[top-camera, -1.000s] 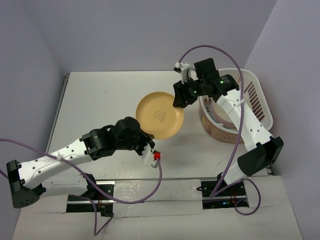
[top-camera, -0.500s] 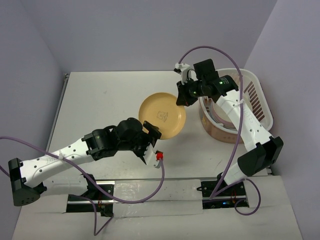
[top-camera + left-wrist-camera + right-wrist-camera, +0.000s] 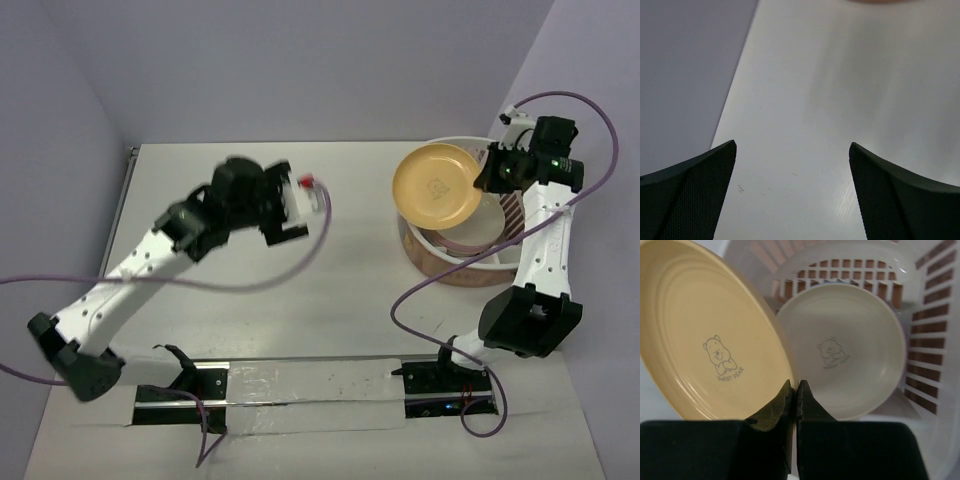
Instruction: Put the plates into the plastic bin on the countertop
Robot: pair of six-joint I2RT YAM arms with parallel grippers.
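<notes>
My right gripper (image 3: 795, 387) is shut on the rim of an orange-yellow plate (image 3: 705, 335) with a bear print. It holds that plate (image 3: 437, 185) tilted over the left rim of the plastic bin (image 3: 452, 270). A cream plate (image 3: 845, 350) lies flat inside the bin, under its white lattice wall (image 3: 930, 340). My left gripper (image 3: 295, 205) hangs open over the bare countertop (image 3: 830, 100), far left of the bin, with nothing between its fingers (image 3: 690, 195).
Lavender walls (image 3: 685, 65) border the white countertop at the left, back and right. The bin stands against the right wall. Purple cables loop from both arms. The arm bases sit at the near edge.
My left gripper opened and let go of the orange-yellow plate, then rose toward the back of the countertop. My right gripper shut on the plate's rim and carried it right, over the bin.
</notes>
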